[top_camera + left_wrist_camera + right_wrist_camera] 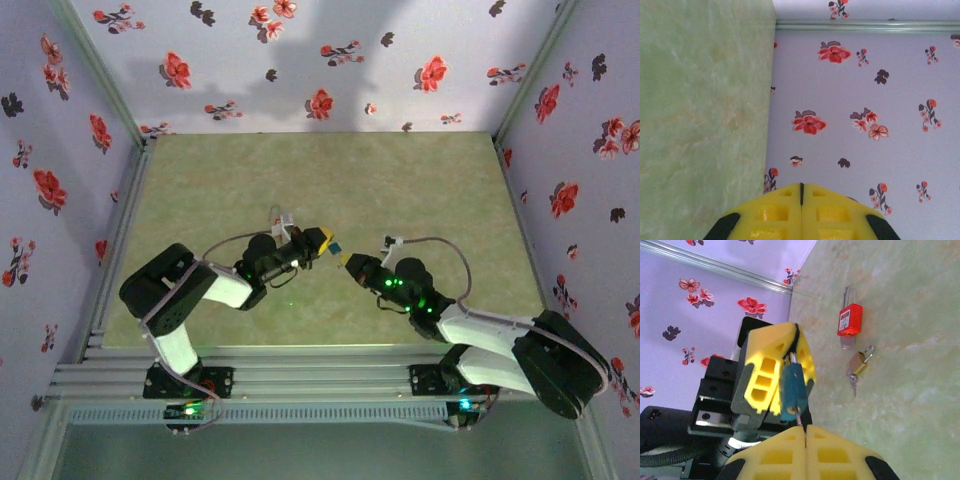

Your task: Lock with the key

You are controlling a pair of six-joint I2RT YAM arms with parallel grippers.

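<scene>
I have both arms meeting over the middle of the bench (420, 190), above the surface. The left hand (320, 242) is closed on the teal padlock (792, 390). In the right wrist view its yellow fingers (765, 372) pinch the lock up by the shackle, so the body hangs free with its underside turned toward the right arm. I judge that is deliberate: the keyway faces the other hand and nothing blocks it.

The right hand (806, 434) has its fingers pressed together, and a thin metal shaft, which I take to be the key (799, 419), runs from their seam to the bottom of the padlock. It looks seated or nearly so, but I cannot tell how deep it sits. From the left wrist camera I see its own fingers drawn together at the bottom edge, with wall and bench beyond.

Two spare locks lie on the bench off to the right of the teal one in the right wrist view: a red padlock (849, 320) and, just beside it, a brass padlock (856, 362) with keys attached. Both are well apart from the hands.

Next I would need a clean wrist roll on the right, with the left bracing against the twist.
</scene>
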